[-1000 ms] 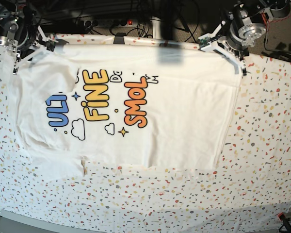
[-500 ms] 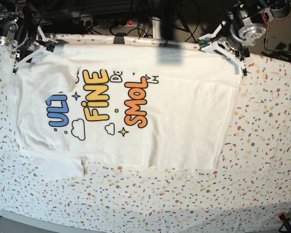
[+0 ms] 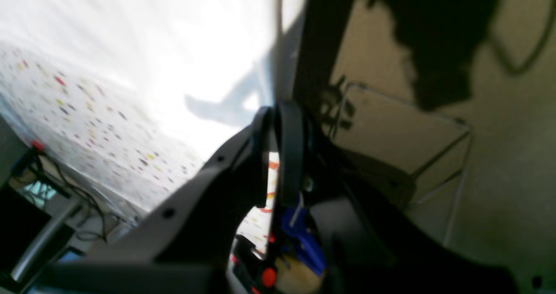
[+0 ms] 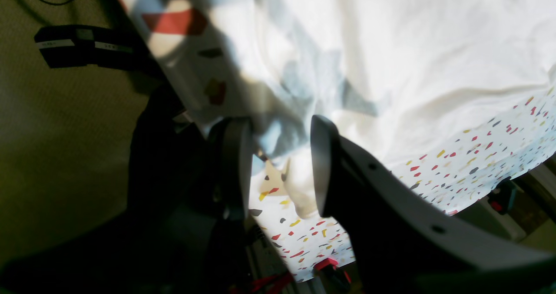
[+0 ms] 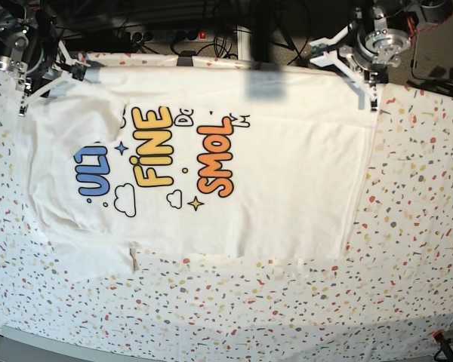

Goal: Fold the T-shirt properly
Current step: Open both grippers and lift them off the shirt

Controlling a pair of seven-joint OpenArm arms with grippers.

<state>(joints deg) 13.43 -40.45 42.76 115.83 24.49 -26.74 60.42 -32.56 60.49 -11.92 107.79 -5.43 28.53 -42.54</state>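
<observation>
Your T-shirt (image 5: 211,158) lies print-up across the table (image 5: 415,226), right gripper (image 4: 278,168) at ten o'clock, jaws parted around a cloth fold, left gripper (image 3: 278,150) at one o'clock, barely parted, the shirt's edge held.

"FINE" in yellow, "SMOL" in orange on the T-shirt (image 5: 211,151).
</observation>
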